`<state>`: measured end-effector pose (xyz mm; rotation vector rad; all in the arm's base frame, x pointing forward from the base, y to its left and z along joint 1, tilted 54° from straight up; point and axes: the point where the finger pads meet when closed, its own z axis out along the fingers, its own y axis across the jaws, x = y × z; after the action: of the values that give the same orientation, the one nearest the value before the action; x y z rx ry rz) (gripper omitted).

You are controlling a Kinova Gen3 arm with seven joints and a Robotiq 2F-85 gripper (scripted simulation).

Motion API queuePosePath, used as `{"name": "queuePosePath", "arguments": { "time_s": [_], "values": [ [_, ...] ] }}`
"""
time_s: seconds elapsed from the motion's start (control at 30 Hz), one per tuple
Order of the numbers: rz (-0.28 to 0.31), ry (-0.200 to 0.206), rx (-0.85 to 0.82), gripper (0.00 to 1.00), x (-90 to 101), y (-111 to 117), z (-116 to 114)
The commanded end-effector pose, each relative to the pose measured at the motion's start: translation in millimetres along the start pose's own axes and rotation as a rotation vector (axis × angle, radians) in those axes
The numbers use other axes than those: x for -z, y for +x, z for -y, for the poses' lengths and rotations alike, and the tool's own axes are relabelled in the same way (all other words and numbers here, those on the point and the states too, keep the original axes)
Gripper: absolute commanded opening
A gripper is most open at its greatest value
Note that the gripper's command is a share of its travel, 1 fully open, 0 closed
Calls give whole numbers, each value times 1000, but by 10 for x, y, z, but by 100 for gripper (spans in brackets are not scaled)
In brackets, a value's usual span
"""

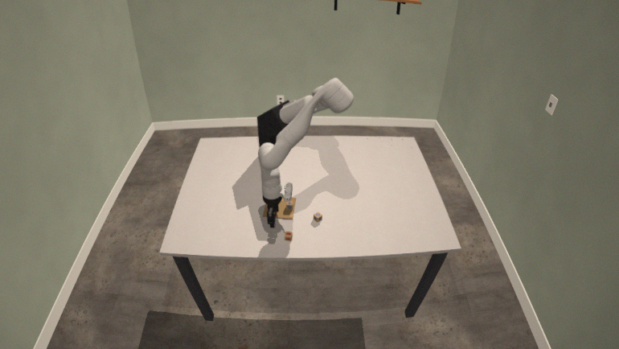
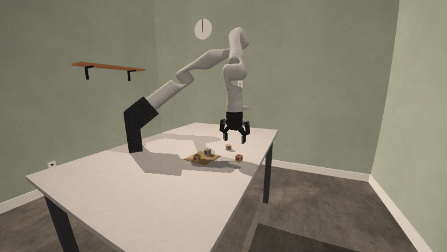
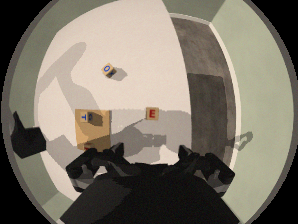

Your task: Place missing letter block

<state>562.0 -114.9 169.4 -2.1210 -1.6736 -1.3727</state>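
My gripper (image 1: 272, 224) (image 2: 234, 140) (image 3: 151, 150) is open and empty, pointing down high above the table, toward the front edge from the mat. The tan mat (image 2: 215, 156) (image 3: 93, 131) lies flat. The T block (image 1: 289, 205) (image 2: 206, 152) (image 3: 84, 117) stands on it, blue T on top. Another block (image 2: 196, 158) (image 3: 88, 147) stands on the mat; its top letter is red and mostly hidden in the wrist view. The O block (image 1: 317, 216) (image 2: 228, 147) (image 3: 107, 69) lies off the mat, turned askew, blue O on top. The E block (image 1: 288, 236) (image 2: 238, 158) (image 3: 152, 114) lies off the mat, red E on top.
The white table (image 1: 381, 182) (image 2: 175, 200) has its front edge not far from the E block. The robot's black base (image 1: 268, 125) (image 2: 134, 137) stands behind the mat. Arm shadows fall across the table and part of the mat.
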Motion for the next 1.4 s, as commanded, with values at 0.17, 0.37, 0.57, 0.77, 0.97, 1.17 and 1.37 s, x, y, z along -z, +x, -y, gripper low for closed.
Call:
{"name": "queuePosePath", "arguments": {
  "time_s": [0.17, 0.37, 0.57, 0.77, 0.97, 1.17, 1.37],
  "values": [
    [0, 1, 0, 100, 13, 10, -15],
    [0, 1, 0, 100, 13, 10, -15],
    [-1, 4, -4, 100, 8, -12, 28],
    [0, 7, -8, 100, -5, -144, 152],
    [8, 2, -13, 100, 29, -525, 530],
    [13, 1, -14, 100, 46, -850, 999],
    [12, 2, -13, 100, 60, -1056, 1456]
  ]
}}
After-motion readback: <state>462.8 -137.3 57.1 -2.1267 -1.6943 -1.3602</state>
